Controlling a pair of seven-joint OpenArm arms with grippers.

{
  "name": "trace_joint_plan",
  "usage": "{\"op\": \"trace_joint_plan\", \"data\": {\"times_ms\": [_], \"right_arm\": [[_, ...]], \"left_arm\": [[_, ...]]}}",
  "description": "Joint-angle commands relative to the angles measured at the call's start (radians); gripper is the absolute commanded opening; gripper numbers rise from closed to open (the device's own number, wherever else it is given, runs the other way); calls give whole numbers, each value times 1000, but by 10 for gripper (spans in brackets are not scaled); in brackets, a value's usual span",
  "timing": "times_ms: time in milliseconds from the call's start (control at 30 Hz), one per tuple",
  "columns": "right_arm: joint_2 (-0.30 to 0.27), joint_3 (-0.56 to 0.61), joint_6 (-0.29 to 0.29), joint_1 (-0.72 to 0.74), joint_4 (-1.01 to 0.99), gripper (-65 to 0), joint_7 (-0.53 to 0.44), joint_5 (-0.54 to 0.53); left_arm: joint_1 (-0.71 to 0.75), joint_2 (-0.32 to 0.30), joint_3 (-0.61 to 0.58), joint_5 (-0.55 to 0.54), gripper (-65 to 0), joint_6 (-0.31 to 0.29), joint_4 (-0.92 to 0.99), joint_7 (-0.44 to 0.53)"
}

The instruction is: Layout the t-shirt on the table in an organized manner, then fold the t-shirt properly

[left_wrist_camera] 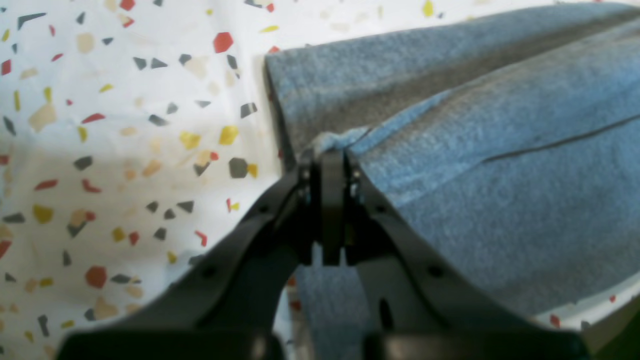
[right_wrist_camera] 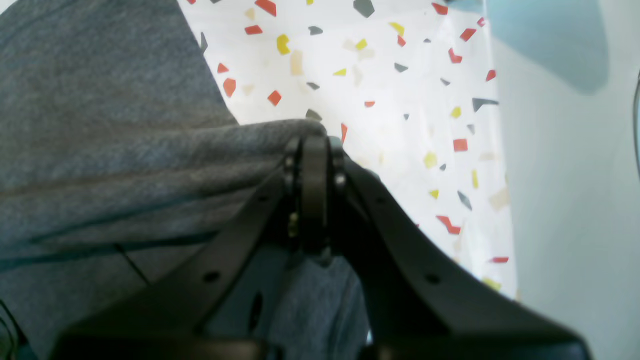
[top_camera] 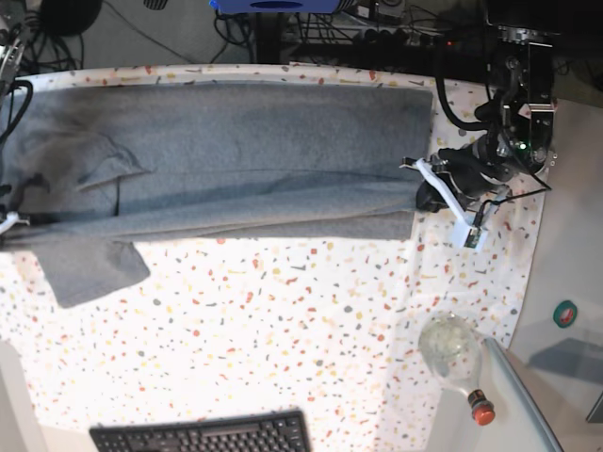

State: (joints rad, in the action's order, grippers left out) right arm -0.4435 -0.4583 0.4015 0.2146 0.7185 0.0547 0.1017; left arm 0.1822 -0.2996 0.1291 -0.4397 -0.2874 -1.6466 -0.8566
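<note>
The t-shirt (top_camera: 226, 155) lies spread across the far half of the table (top_camera: 283, 320), a long grey band running from 9 o'clock to 3 o'clock in the base view, with one sleeve (top_camera: 89, 268) hanging out toward 7 o'clock and a long fold line running through its middle. The left gripper (left_wrist_camera: 332, 150) has its claws pressed together on a bunched bit of the shirt's edge, the fabric rising in a ridge from the pinch toward 2 o'clock in the left wrist view; in the base view that arm sits at the shirt's 3 o'clock end. The right gripper (right_wrist_camera: 314, 137) likewise has its claws pressed together, pinching a rolled hem of the shirt, with grey cloth filling everything from 7 to 11 o'clock in the right wrist view and speckled cloth showing toward 1 o'clock. In the base view this arm is mostly out of frame at 9 o'clock. A glass bottle (top_camera: 454, 353) with a red cap lies at 5 o'clock, and a black keyboard (top_camera: 203, 435) sits at 6 o'clock
</note>
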Motion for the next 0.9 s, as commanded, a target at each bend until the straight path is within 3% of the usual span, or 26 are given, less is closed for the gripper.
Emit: {"op": "trace_joint_plan", "data": {"times_ms": [0,333,533,633,700,767,867], "right_arm": [[-30,-4,-19,16,17,-650,-20,-6],[-27,-10,-19,-4,13,-650,55,-6],[-25,-13,-19,6,31,-642,208,-9],[-4,-20,-19,-19,117,-432,221,-9],[27,-95,-19,-47,203,-326,231,-9],[74,-191,-19,-62,298,-300,265,-9],[117,-254,-19,-67,399,-318,328,-7]], "left_arm": [[-5,-23,7,-6,-650,9,-17,13],[32,-34,4,-5,-650,9,-8,13],[40,-34,-4,-5,-650,9,-8,13],[40,-34,-4,-5,-650,9,-7,13],[40,-34,-4,-3,-650,9,-7,13],[40,-34,-4,-3,-650,9,-7,13],[40,-34,-6,-3,-650,9,12,13]]}}
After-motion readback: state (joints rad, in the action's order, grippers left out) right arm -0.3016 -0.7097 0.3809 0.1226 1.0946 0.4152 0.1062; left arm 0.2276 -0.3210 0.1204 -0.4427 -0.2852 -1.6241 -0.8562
